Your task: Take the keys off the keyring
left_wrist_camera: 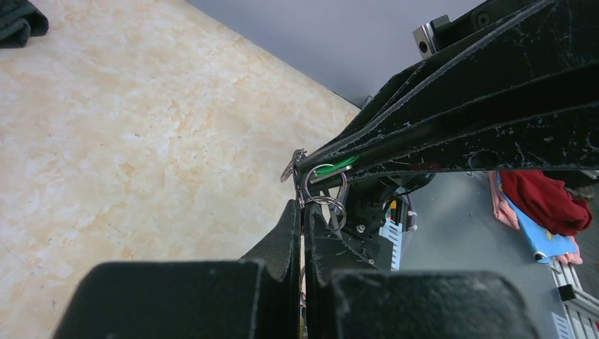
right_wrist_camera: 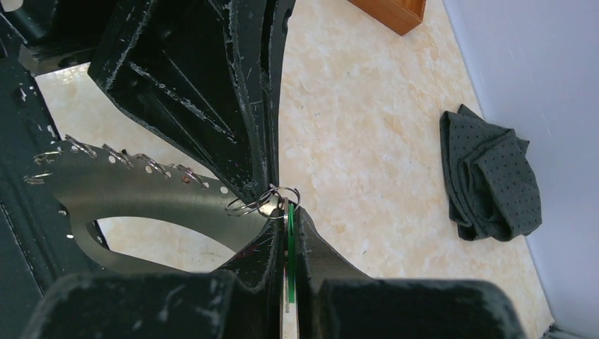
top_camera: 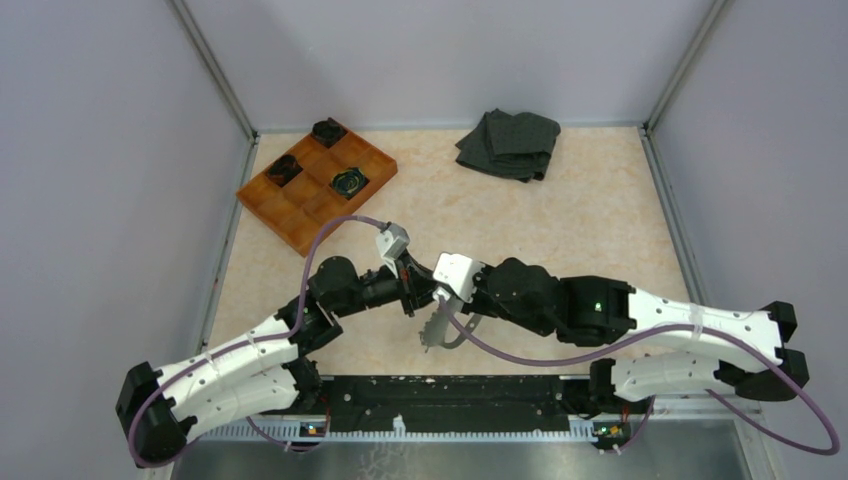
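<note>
Both grippers meet above the middle of the table. My left gripper (top_camera: 407, 290) (left_wrist_camera: 304, 206) is shut on the thin wire keyring (left_wrist_camera: 326, 196), whose loops stick out just past its tips. My right gripper (top_camera: 433, 298) (right_wrist_camera: 288, 212) is shut on a flat grey key with a green part (right_wrist_camera: 289, 236), edge-on between its fingers. The keyring (right_wrist_camera: 263, 200) hangs at its tips, against the left gripper's black fingers (right_wrist_camera: 212, 106). In the left wrist view the green part (left_wrist_camera: 336, 166) shows under the right gripper's fingers, and another small grey key (left_wrist_camera: 289, 168) pokes out to the left.
An orange tray (top_camera: 300, 215) with black round objects stands at the back left. A dark folded cloth (top_camera: 510, 143) (right_wrist_camera: 491, 176) lies at the back right. A grey toothed metal plate (top_camera: 437, 328) (right_wrist_camera: 127, 194) hangs by the grippers. Grey walls close in the table.
</note>
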Available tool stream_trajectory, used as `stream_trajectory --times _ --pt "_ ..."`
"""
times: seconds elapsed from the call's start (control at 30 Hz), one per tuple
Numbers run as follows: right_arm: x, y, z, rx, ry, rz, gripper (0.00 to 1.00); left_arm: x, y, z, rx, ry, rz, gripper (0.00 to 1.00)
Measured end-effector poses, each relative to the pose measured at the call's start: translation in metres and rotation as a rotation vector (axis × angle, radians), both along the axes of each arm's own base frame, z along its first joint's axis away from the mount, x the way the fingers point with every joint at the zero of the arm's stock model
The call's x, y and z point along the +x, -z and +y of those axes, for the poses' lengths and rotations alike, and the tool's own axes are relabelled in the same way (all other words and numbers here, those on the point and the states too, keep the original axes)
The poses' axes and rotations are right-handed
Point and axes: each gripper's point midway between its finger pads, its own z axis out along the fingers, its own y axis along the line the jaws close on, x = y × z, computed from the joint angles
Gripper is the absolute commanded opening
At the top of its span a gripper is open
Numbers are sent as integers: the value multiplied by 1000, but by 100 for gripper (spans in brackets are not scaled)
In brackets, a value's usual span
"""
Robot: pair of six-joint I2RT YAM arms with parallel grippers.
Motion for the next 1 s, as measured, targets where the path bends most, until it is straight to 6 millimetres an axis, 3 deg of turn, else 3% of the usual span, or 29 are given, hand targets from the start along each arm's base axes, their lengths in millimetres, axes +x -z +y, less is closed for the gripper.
stream_trajectory --times 0.17,0.27,0.33,0.57,1.0 --pt "-5 -7 2 27 -40 0 0 -2 -4 -1 -15 17 -24 0" --pt "-9 -14 3 58 -71 0 0 -4 -10 -2 -33 31 -40 11" --pt "-11 -18 4 72 -82 0 0 -5 -12 -2 -41 34 -47 24" --pt "-10 -21 6 82 -89 -13 0 -1 -13 4 -34 -9 -52 36" --pt "-5 -26 7 93 -68 -37 0 0 -22 24 -15 -72 -153 35"
